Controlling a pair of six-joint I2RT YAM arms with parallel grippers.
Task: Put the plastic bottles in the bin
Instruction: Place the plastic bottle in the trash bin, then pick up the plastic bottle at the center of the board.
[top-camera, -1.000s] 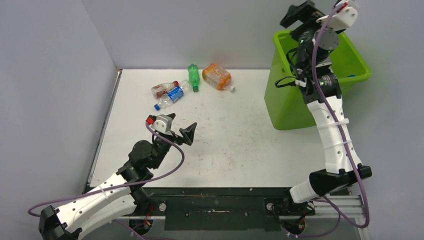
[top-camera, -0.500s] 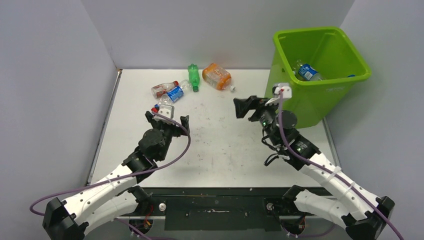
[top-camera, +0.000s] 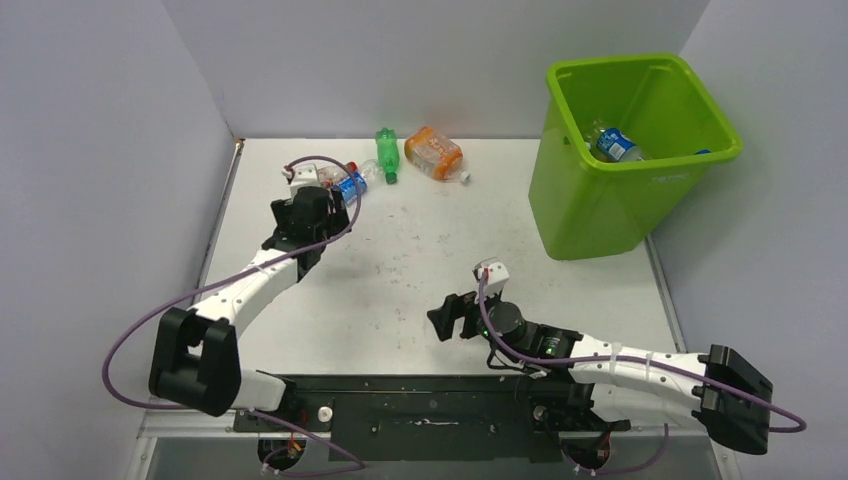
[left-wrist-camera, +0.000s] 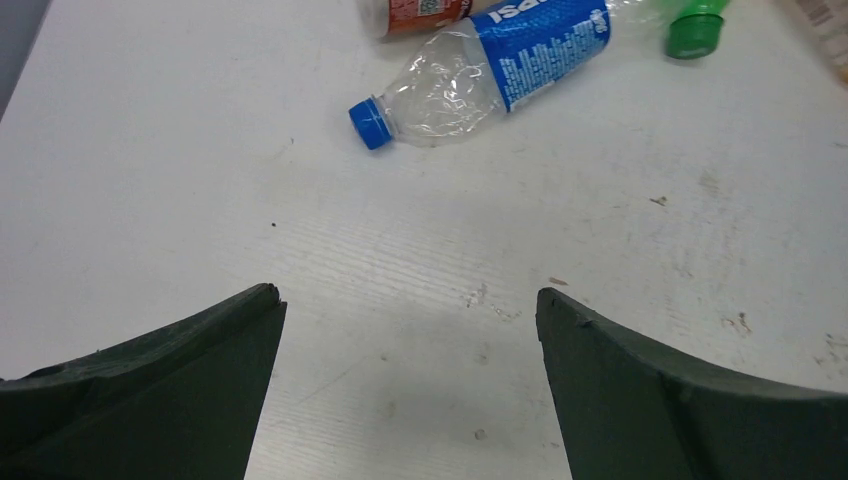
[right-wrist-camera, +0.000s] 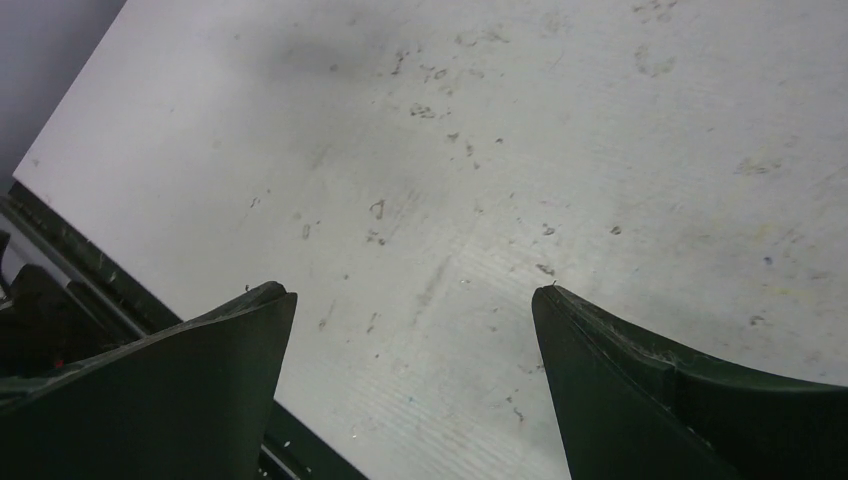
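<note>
Left wrist view: left gripper (left-wrist-camera: 405, 298) wide, empty, Pepsi bottle (left-wrist-camera: 485, 65) just beyond; right gripper (right-wrist-camera: 412, 293) wide, empty; bin (top-camera: 590, 205) upper right in the overhead view.

The overhead camera looks down from above and behind the near edge, taking in the whole table (top-camera: 430, 250), with the bin (top-camera: 590, 210) at upper right. The left wrist camera hangs close over the table's upper left, sharing the blue-labelled bottle (left-wrist-camera: 490, 65) with the overhead view. The right wrist camera faces the scuffed table near its front edge, low in the overhead frame.
</note>
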